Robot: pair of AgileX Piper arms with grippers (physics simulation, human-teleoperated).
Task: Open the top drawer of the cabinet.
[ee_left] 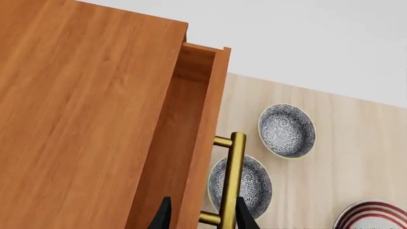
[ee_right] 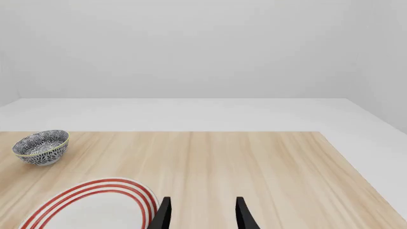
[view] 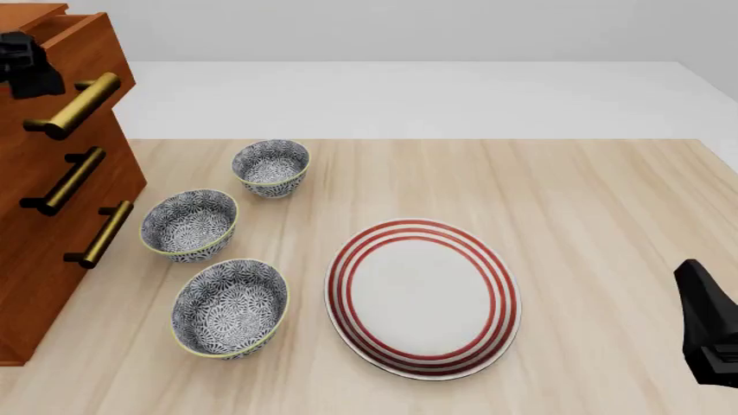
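The cabinet [view: 47, 199] stands at the table's left edge, tall and reddish-brown, with three stacked drawers. Its top drawer [ee_left: 190, 133] is pulled partway out, so its hollow inside shows behind the front panel. The drawer's brass bar handle [ee_left: 233, 176] [view: 75, 105] sticks out further than the two handles below it. My left gripper [ee_left: 203, 218] [view: 33, 69] is up at that drawer, open. One finger is on the inner side of the front panel and the other is just past the handle. My right gripper [ee_right: 202, 214] [view: 697, 294] hangs open and holds nothing, low at the near right.
Three blue-patterned bowls [view: 271, 166] [view: 189, 223] [view: 231, 304] sit in a row just right of the cabinet. A red-ringed white plate [view: 423, 296] lies mid-table. The two lower drawers [view: 69, 181] are pushed in. The table's right edge [view: 721, 173] is near my right arm.
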